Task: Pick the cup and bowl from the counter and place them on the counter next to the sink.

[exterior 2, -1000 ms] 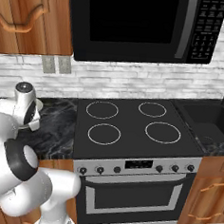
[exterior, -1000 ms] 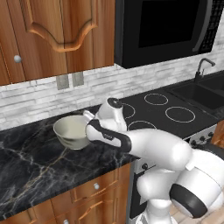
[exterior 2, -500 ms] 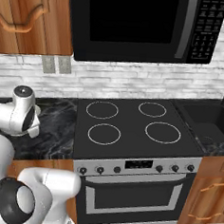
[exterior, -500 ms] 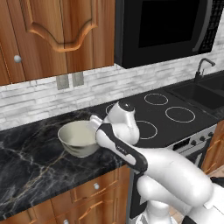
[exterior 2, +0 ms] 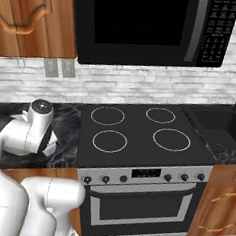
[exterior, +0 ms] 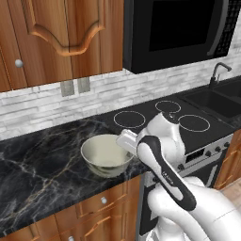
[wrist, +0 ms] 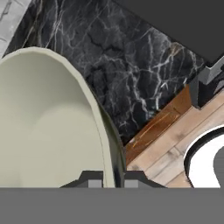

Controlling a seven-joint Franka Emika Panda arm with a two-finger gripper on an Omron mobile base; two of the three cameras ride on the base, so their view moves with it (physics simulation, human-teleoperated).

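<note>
The wide grey-beige bowl (exterior: 106, 155) with its pale inside hangs just above the front part of the black marble counter (exterior: 42, 169), left of the stovetop. My gripper (exterior: 125, 140) is shut on the bowl's right rim. In the hand view the bowl (wrist: 48, 122) takes up the left half, and my gripper (wrist: 110, 180) straddles its rim, one fingertip inside and one outside. The counter (wrist: 131, 65) lies beneath it. The sink (exterior: 220, 100) with its gooseneck faucet (exterior: 219, 71) sits far to the right, beyond the stove. The cup is out of view.
A black glass stovetop (exterior: 164, 117) with white rings lies between the bowl and the sink (exterior 2: 222, 129). The oven front with knobs (exterior 2: 145, 173) is below it. A microwave (exterior: 179, 28) and wooden wall cabinets (exterior: 56, 37) hang overhead.
The arm has carried the bowl to the right and toward the counter's front edge. The gripper has stayed shut on the rim. The base has not moved.
</note>
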